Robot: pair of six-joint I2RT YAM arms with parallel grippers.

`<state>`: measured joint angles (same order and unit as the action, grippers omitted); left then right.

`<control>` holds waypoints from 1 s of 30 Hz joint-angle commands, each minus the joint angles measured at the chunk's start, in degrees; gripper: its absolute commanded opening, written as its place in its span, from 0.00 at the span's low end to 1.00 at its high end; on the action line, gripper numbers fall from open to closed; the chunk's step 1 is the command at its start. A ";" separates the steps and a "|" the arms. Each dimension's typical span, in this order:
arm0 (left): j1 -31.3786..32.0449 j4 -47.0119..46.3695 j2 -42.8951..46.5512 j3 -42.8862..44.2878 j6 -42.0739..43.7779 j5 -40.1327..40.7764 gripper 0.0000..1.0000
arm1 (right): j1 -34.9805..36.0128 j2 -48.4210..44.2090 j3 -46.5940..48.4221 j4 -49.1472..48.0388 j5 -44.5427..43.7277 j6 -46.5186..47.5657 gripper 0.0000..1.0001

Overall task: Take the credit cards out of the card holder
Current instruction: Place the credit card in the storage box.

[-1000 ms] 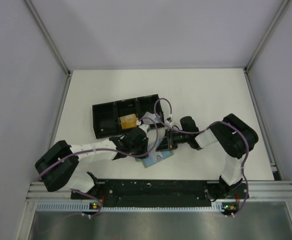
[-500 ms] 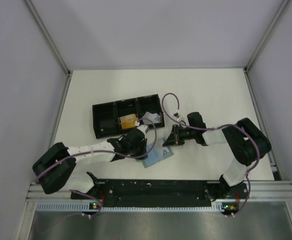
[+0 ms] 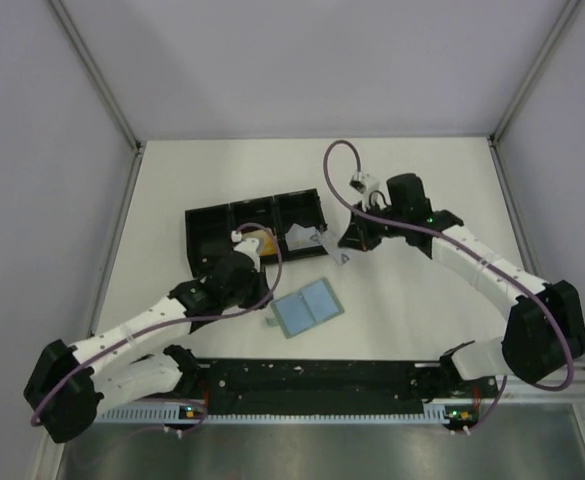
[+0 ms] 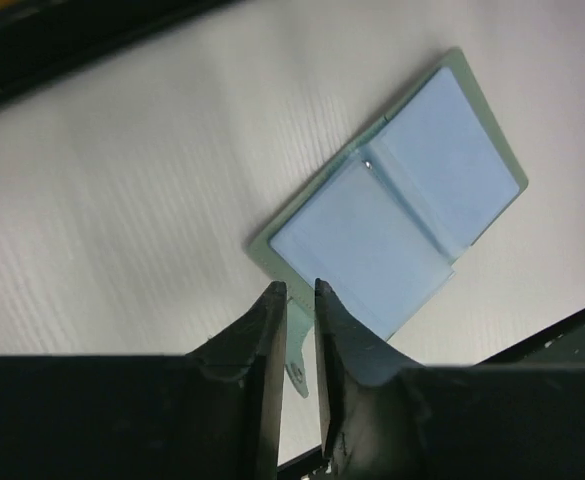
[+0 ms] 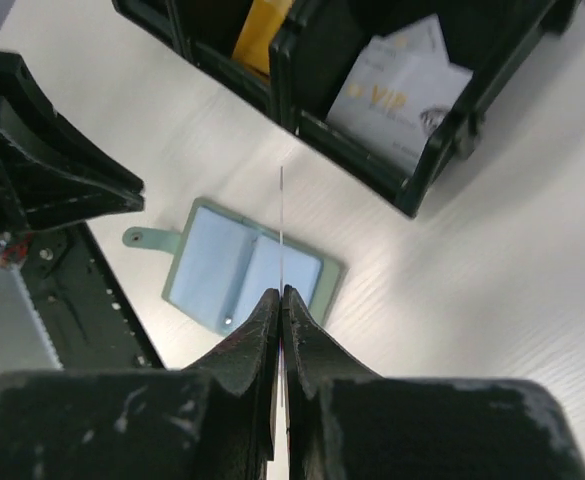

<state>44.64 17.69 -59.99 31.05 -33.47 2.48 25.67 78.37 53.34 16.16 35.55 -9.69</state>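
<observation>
The pale blue card holder [image 3: 308, 308] lies open and flat on the white table, both panels facing up [image 4: 402, 215] [image 5: 242, 275]. My left gripper [image 4: 294, 290] hovers at its back-left corner, jaws a narrow gap apart and empty, with the holder's tab [image 4: 300, 350] showing on the table through the gap. My right gripper [image 5: 283, 292] is raised between the holder and the tray, shut on a thin credit card [image 5: 282, 220] seen edge-on, which shows small and grey in the top view [image 3: 341, 257]. A gold card [image 3: 257, 241] and a silvery card [image 5: 397, 85] lie in the tray.
A long black three-compartment tray [image 3: 212, 235] stands behind and left of the holder. The black base rail [image 3: 322, 375] runs along the near edge just below the holder. The right arm's purple cable [image 3: 332, 170] loops above the table.
The right gripper closed on a card at the holder and carried it up and back toward the tray. The left gripper drew back left off the holder, and its jaws parted a little.
</observation>
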 commanded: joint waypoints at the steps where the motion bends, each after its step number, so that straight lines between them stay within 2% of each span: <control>1: -5.25 5.06 10.92 0.59 2.53 3.31 0.36 | 2.27 1.25 12.72 13.09 -5.31 16.71 0.00; 2: -6.49 6.29 14.08 1.03 3.06 4.10 0.47 | 2.63 2.83 15.10 14.58 -5.84 18.99 0.00; 6: -8.52 10.34 25.33 4.54 6.30 10.16 0.79 | 3.86 10.29 26.78 19.68 -6.11 27.95 0.00; 10: -8.69 15.25 30.36 9.81 11.75 15.08 0.97 | 5.70 19.08 37.86 26.89 -5.66 37.62 0.00; 13: -8.70 15.97 33.52 11.05 16.32 20.00 0.99 | 7.02 25.85 44.73 30.58 -5.05 43.60 0.00; 16: -8.61 12.29 37.30 8.34 19.14 25.11 0.99 | 7.99 31.57 50.61 33.14 -4.52 47.92 0.00; 21: -10.01 9.55 41.17 5.25 20.64 24.15 0.99 | 9.04 39.48 57.04 35.78 -3.56 52.58 0.00; 30: -13.09 9.47 40.21 4.64 21.52 22.75 0.99 | 10.01 46.96 59.95 40.00 -2.86 56.45 0.00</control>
<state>32.91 29.93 -19.27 35.92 -13.26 25.39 34.87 123.68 109.95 52.95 30.13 42.87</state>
